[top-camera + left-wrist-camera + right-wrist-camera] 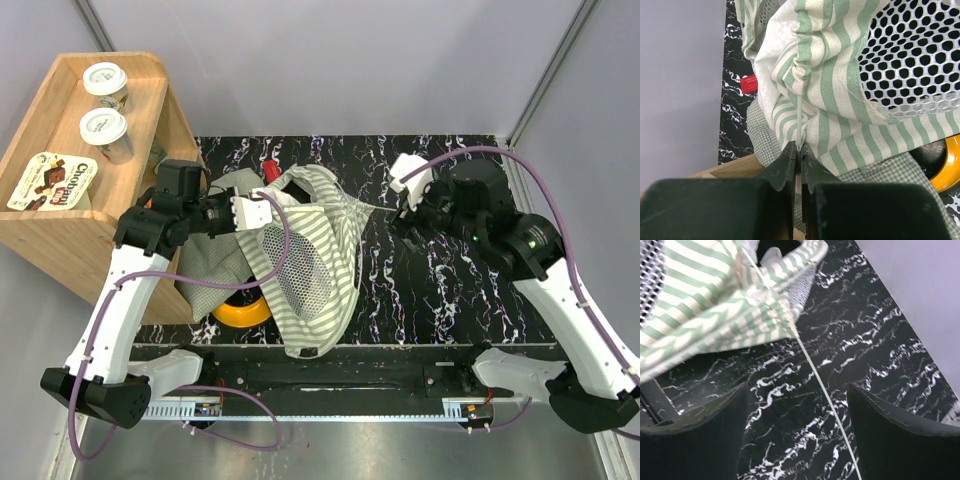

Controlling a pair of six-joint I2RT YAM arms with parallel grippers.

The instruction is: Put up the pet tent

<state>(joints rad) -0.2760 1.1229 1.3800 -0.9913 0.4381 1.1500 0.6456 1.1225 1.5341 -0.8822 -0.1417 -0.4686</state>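
Pet tent (335, 225) stands partly up over tabletop (450, 290); left arm (125, 275) bends inward, jaws clamped on its pole (799, 117); right jaws gape astride pole; shelf (60, 240) crowds left.

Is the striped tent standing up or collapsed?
Partly up: the pet tent rises well above the table, not fully spread, mesh window slack, a pole poking out.

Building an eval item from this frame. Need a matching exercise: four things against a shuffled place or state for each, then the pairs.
Things:
1. left gripper
2. right gripper
3. yogurt cups
4. yellow ring

Place or state:
A. open, thin pole passing between the fingers
B. on the wooden shelf
C. partly under the pet tent
D. shut on a thin pole at the tent's edge

Pairs: 1-D, 2-A, 3-B, 4-C
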